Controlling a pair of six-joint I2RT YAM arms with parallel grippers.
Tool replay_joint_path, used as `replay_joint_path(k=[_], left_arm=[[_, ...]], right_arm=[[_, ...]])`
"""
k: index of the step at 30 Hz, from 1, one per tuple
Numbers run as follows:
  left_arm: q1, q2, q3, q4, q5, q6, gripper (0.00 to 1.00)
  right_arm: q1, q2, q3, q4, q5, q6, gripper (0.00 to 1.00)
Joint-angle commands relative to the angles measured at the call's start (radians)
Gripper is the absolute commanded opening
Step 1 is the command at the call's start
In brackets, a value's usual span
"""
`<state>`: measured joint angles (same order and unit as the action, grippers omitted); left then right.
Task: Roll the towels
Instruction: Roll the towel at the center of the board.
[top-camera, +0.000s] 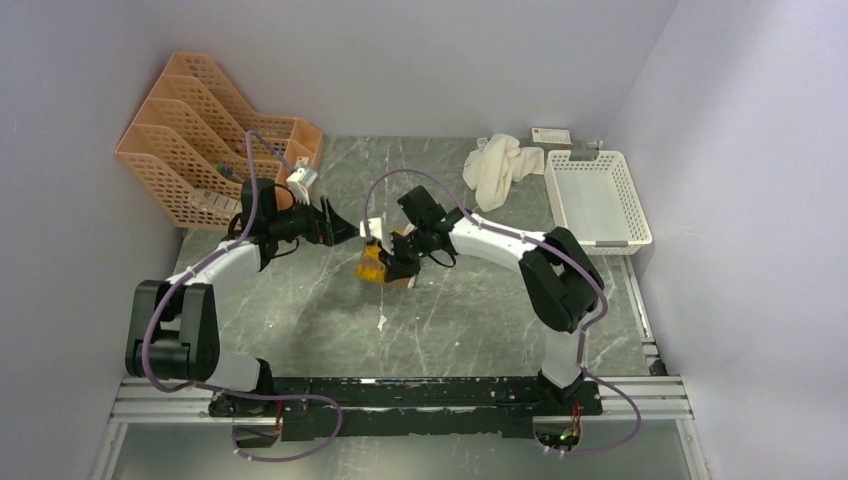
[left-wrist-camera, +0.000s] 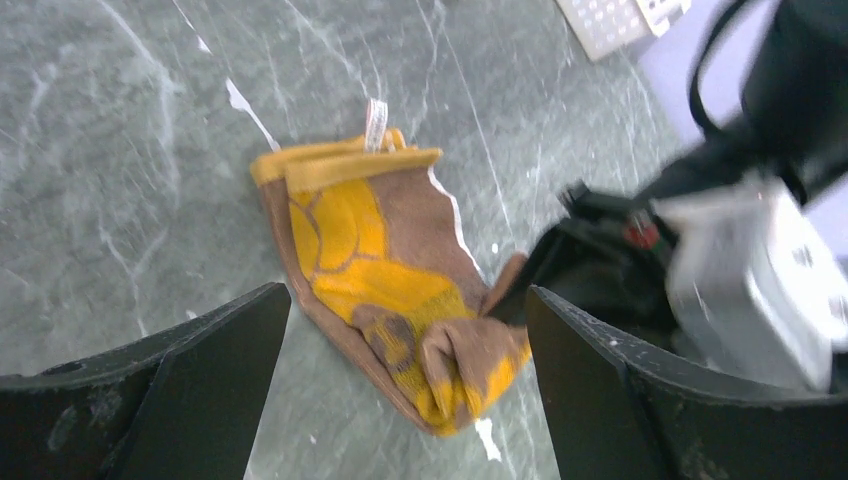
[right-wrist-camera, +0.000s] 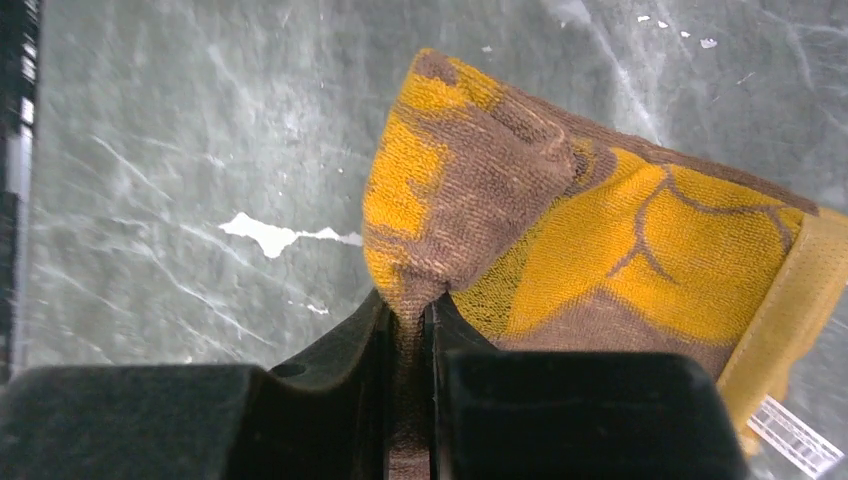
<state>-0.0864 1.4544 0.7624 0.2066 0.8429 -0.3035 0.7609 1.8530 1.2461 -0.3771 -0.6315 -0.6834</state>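
1. Top external view: at the far left, orange mesh file racks (top-camera: 215, 140) stand in the back-left corner of the dark marbled table (top-camera: 450, 320).
2. Just in front of the racks, the left gripper (top-camera: 348, 228) points right toward the middle of the table. Its jaws are spread wide and grasp nothing. In the left wrist view its black fingers (left-wrist-camera: 200, 380) stand far apart, and the cloth on the table shows between them, untouched.
3. The brown-and-yellow towel (top-camera: 373, 262) lies near the centre of the table, just right of the left gripper. It is crumpled and partly folded, not rolled. Its mustard side with brown markings faces up, and a small white label (left-wrist-camera: 375, 120) sticks out at one edge.
4. The right gripper (top-camera: 398, 262) sits at that towel's right end, clenched on a bunched fold of it. The right wrist view shows the two fingers pressed nearly together with brown cloth pinched between them.
5. The cream-white towel (top-camera: 500, 168) is a loose heap at the back of the table, well apart from both grippers and just left of the basket.
6. The white plastic basket (top-camera: 597, 200) stands at the back right, with a small box (top-camera: 551, 135) by the wall behind it.
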Motion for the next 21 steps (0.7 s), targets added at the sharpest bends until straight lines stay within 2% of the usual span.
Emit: replay_joint_path(k=[1, 6, 12, 14, 18, 21], left_arm=[[0.005, -0.077, -0.067, -0.084, 0.065, 0.138, 1.00], [0.005, -0.150, -0.044, -0.214, 0.164, 0.346, 1.00], [0.004, -0.142, -0.051, -0.175, 0.292, 0.349, 0.99], [-0.006, -0.134, -0.050, -0.181, 0.282, 0.351, 0.99], [-0.089, -0.106, -0.006, -0.337, 0.193, 0.472, 0.99], [-0.116, -0.101, -0.025, -0.331, 0.175, 0.482, 0.98]], right_arm=[[-0.068, 0.095, 0.093, -0.130, -0.278, 0.222, 0.13], [-0.131, 0.156, 0.119, -0.093, -0.468, 0.373, 0.20], [-0.145, 0.234, 0.151, -0.069, -0.529, 0.471, 0.20], [-0.149, 0.257, 0.152, -0.022, -0.525, 0.552, 0.19], [-0.154, 0.313, 0.183, 0.000, -0.542, 0.616, 0.18], [-0.155, 0.327, 0.179, 0.045, -0.554, 0.652, 0.18]])
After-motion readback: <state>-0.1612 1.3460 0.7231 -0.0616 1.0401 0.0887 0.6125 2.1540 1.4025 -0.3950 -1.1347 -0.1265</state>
